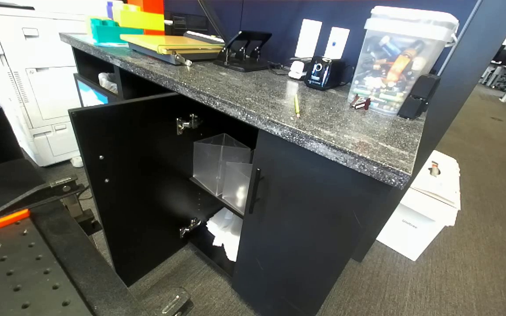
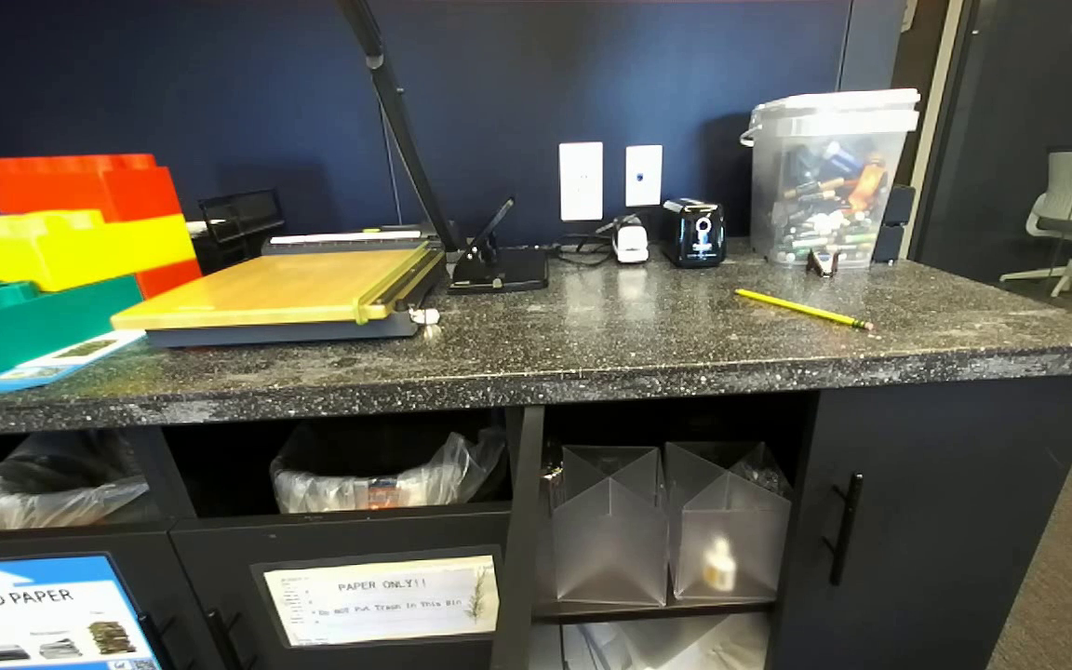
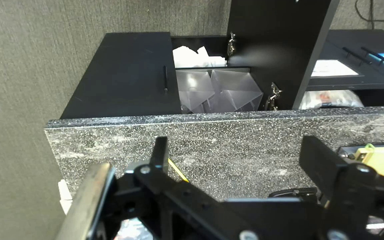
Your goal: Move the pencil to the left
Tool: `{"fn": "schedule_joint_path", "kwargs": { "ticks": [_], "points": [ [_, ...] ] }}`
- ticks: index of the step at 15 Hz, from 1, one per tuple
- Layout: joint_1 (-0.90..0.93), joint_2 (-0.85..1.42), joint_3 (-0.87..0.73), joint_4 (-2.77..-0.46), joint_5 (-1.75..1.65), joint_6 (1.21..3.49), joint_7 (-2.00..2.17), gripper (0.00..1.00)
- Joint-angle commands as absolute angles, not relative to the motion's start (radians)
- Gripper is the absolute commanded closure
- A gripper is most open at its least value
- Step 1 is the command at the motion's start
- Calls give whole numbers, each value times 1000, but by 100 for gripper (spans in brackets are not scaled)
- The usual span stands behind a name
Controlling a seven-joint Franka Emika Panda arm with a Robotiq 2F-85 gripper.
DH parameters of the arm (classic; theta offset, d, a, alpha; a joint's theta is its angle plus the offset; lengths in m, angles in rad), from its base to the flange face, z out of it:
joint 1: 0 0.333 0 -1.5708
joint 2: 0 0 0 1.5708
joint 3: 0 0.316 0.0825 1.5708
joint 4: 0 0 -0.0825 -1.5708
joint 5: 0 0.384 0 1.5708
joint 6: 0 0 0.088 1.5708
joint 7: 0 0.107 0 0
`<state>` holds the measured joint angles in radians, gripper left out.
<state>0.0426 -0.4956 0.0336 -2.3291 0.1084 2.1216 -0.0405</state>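
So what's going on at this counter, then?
A robot has the job of moving a pencil to the left, but it isn't handling anything at the moment. Its gripper, seen in the wrist view, is wide open and holding nothing. The yellow pencil lies on the speckled countertop, nearer the front edge than the clear tub is.

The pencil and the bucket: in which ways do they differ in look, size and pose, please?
Look: the pencil is mostly yellow, while the bucket is see-through with a whitish top.
Size: the pencil is thin and slight; the bucket is far bulkier.
Pose: the pencil lies flat, whereas the bucket stands upright.
Shared: both rest on the counter.
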Motion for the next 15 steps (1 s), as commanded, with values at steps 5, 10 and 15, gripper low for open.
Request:
{"fn": "schedule_joint_path", "kwargs": {
  "ticks": [5, 10, 15],
  "points": [
    [37, 21, 53, -1883, -6, 2105, 47, 0],
    [51, 314, 47, -1609, 39, 2053, 67, 0],
    [59, 576, 44, -1357, 60, 2015, 80, 0]
  ]
}}
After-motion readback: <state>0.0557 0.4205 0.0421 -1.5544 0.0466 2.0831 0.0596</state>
